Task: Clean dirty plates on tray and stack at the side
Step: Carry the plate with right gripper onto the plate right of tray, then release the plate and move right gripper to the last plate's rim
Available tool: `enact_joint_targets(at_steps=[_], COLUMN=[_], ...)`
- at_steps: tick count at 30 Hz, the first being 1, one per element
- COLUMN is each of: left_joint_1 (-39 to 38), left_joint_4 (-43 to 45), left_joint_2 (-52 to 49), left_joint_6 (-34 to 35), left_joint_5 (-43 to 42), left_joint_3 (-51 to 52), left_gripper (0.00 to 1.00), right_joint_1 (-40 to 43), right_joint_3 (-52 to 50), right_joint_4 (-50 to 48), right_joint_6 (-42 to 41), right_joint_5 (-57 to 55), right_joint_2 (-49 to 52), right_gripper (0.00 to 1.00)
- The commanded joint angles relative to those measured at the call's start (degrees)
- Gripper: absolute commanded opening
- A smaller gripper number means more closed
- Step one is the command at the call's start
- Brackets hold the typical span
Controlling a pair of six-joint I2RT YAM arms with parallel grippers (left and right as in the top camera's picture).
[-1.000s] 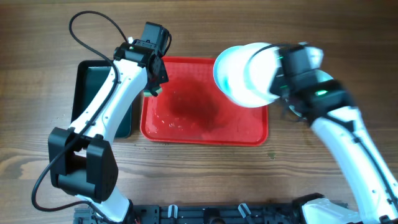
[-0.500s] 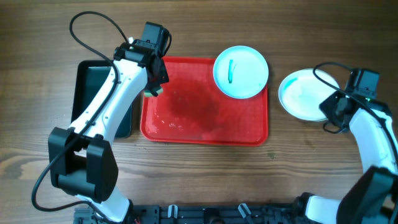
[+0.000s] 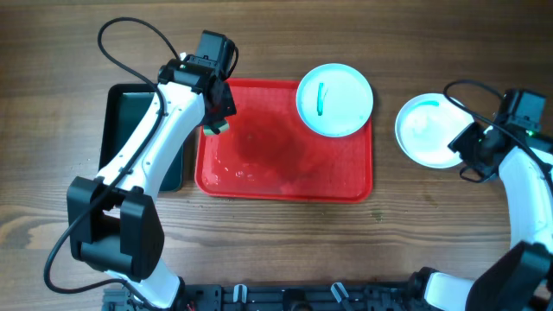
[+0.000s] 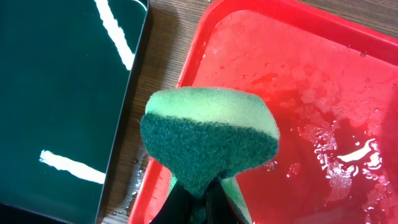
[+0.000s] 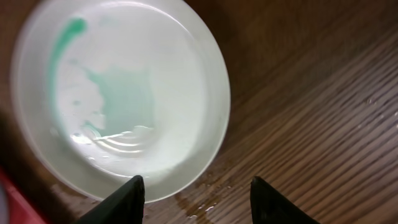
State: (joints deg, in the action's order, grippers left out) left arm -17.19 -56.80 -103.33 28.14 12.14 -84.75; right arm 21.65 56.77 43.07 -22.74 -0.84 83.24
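Observation:
One dirty plate [image 3: 334, 98], pale aqua with a short green smear, lies in the far right corner of the red tray [image 3: 285, 183]. A second plate [image 3: 428, 130] lies on the wood right of the tray, wet with a thin green wash [image 5: 118, 93]. My right gripper [image 3: 467, 149] [image 5: 196, 193] stands open at that plate's near right rim, with the rim and wet wood between its fingertips. My left gripper [image 3: 213, 123] [image 4: 202, 199] is shut on a green sponge [image 4: 208, 140] above the tray's left rim [image 4: 186, 68].
A smaller dark green-black tray [image 3: 130, 112] [image 4: 62, 93] lies left of the red tray. The red tray's floor is wet [image 4: 323, 137]. A black cable [image 3: 130, 34] loops behind the left arm. Water drops lie on the wood by the right plate [image 5: 211, 199].
The right arm carried a plate from above the tray's right corner out to the table on the right, set it down and opened its jaws. The left arm with the sponge stayed still.

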Motion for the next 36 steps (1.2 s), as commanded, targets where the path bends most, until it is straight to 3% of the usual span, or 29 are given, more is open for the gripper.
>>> enact_joint_targets(at_steps=[1,5,13,18,22,26,33,36], left_joint_1=[0.37,0.35,0.37,0.37,0.37,0.37,0.35,0.37], left_joint_4=[-0.07,0.0,0.39,0.79,0.9,0.85,1.01,1.25], left_joint_2=[-0.72,-0.72,-0.72,-0.72,-0.72,-0.72,-0.72,-0.72], left_joint_6=[-0.7,-0.7,-0.7,-0.7,-0.7,-0.7,-0.7,-0.7], left_joint_5=[-0.79,-0.76,-0.76,-0.76,-0.76,-0.76,-0.76,-0.76], left_joint_3=[-0.33,-0.33,-0.33,-0.33,-0.33,-0.33,-0.33,-0.33], left_gripper=[0.04,0.04,0.04,0.04,0.04,0.04,0.04,0.04], right_joint_1=[0.07,-2.75,-23.1,-29.27,-29.83,-29.86,-30.6,-31.21], right_joint_3=[1.84,1.86,1.86,4.79,6.97,6.97,6.97,6.97], right_joint_4=[0.31,-0.35,-9.07,-16.68,-15.15,-16.31,-16.39,-16.35], right_joint_6=[4.24,8.02,1.49,0.09,-1.01,-1.68,-1.66,-1.33], right_joint_5=[7.32,20.44,13.75,8.41,8.52,8.33,8.41,8.52], right_joint_2=[-4.02,-5.11,-2.38,11.06,17.9,18.58,23.32,23.39], right_gripper=[0.58,0.61,0.62,0.61,0.52,0.41,0.36,0.24])
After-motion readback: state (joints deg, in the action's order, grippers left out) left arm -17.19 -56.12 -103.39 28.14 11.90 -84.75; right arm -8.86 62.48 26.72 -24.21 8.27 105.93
